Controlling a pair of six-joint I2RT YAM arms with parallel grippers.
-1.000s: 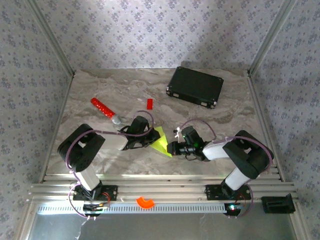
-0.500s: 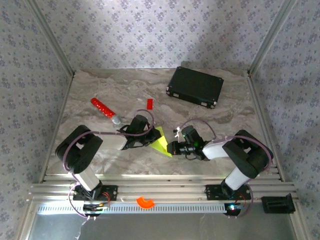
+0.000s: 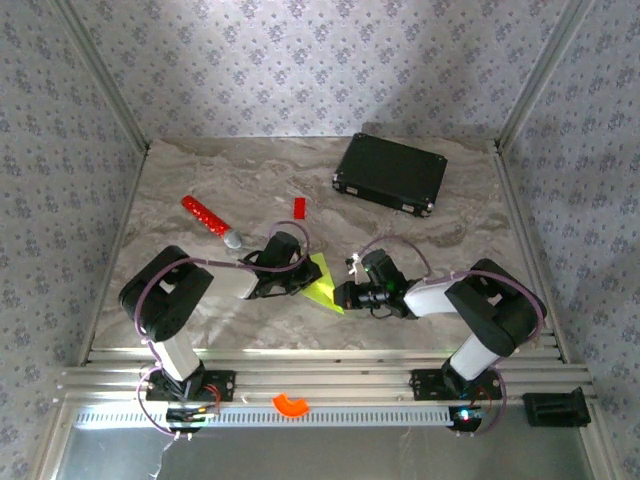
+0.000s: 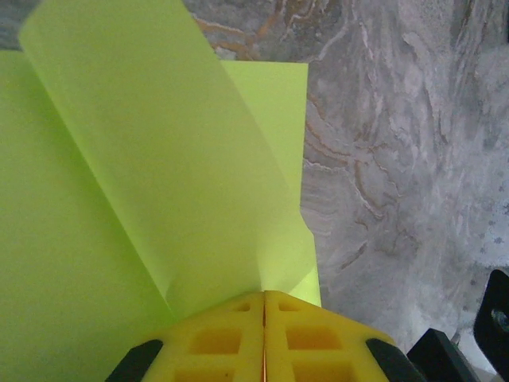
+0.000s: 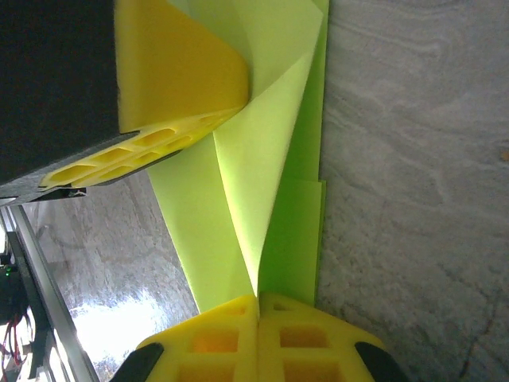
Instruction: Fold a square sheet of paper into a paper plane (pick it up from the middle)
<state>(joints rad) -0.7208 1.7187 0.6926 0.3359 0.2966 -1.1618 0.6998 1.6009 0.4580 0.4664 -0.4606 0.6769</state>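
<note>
Overhead, the top external view places the square sheet of paper (image 3: 322, 282) low in the centre of the frame, partly folded on the marbled surface (image 3: 200, 180) between the two arms. The left fingers (image 3: 303, 278) meet its left edge and the right fingers (image 3: 345, 296) meet its lower right corner. That view also carries the black case (image 3: 390, 172) at upper right, the red stick (image 3: 205, 217) at left, the small red block (image 3: 299, 207) above the sheet, and the orange ring piece (image 3: 291, 404) on the rail at the bottom.

The wrist views supply the grip detail. In the left wrist view, the left fingers are clenched at bottom centre, grasping the sheet's edge. One lime layer rises from them toward the upper left, and another lies flat behind it. In the right wrist view, the right fingers are likewise clenched on the sheet at bottom centre. A raised fold runs up from them, and a left finger touches the paper at upper left.
</note>
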